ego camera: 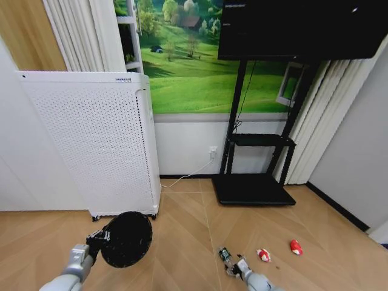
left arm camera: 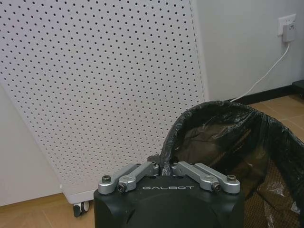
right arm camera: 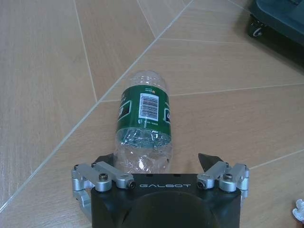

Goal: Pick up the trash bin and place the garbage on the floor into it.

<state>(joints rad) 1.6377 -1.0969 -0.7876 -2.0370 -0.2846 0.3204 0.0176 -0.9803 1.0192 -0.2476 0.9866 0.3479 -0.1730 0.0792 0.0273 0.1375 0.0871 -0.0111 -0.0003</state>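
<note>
The floor is laid in light tan herringbone parquet, with a dark strip along the right-hand wall. A white perforated appliance stands on casters against the back wall at the left, and a black TV stand with a flat base stands to its right, near a wall socket with a white cable. The trash bin, black and lined with a dark plastic bag, is held off the floor in front of the appliance, tilted so that its opening is presented to the head camera. The left end effector is pressed together on the bin's rim; in the left wrist view its fingers are seen pinching the rim and the bag edge. The right end effector is positioned low over the floor, spread, with the base end of the clear plastic bottle lying between its fingers; contact with the bottle cannot be confirmed. The bottle lies on its side with its green label uppermost. To the right of the bottle, a crumpled red-and-white wrapper lies on the floor, and a small red piece lies farther right, apart from it.
</note>
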